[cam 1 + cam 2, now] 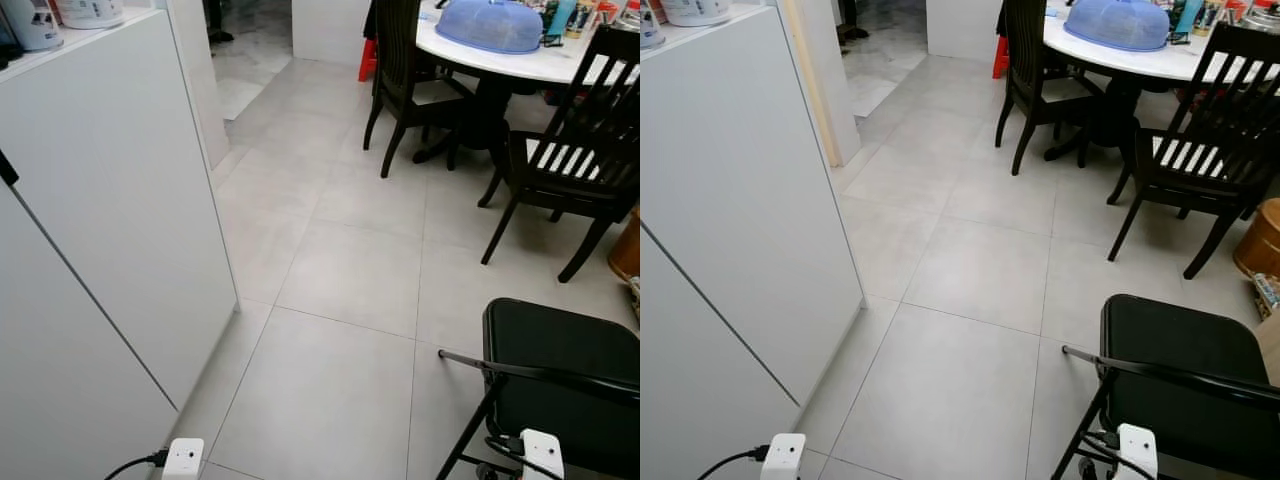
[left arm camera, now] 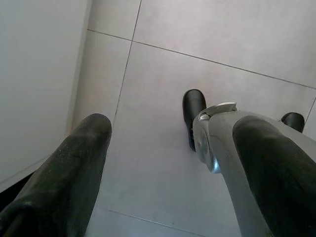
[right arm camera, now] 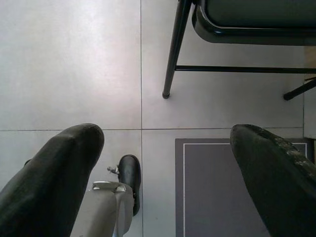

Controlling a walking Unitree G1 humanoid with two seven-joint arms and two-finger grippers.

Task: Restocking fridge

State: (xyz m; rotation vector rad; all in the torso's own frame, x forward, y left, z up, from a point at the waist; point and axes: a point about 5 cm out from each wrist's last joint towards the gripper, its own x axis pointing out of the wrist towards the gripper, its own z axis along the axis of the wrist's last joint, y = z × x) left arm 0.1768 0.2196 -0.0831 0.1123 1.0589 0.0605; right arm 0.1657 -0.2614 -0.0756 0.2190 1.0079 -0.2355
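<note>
Fridge restocking has, by all appearances, not got past the approach: no fridge interior, open door or groceries can be made out, and the tall white cabinet-like unit (image 1: pixel 110 200) at the robot's left, closed and with containers (image 1: pixel 60 15) on top, may be the fridge or only a cupboard; the pictures do not settle it. From the left eye, grey floor tiles (image 1: pixel 340 300) stretch toward a round white dining table (image 1: pixel 500 55) bearing a blue mesh food cover (image 1: pixel 490 25), ringed by dark wooden chairs (image 1: pixel 570 170), with a black folding chair (image 1: pixel 560 370) close at the robot's right. The right eye gives the same room, adding a wooden basket (image 1: pixel 1262 240) at the far right edge. Looking down from the left wrist, the left gripper (image 2: pixel 168 163) hangs with its fingers apart and empty above the tiles, beside the white panel and over the robot's own silver leg and black foot (image 2: pixel 193 111). From the right wrist, the right gripper (image 3: pixel 168 168) is likewise spread wide and holding nothing, above a grey mat (image 3: pixel 212 187) and near the folding chair's legs. On this showing everything remains to be done: reach the fridge, open it, fetch items and place them inside.
</note>
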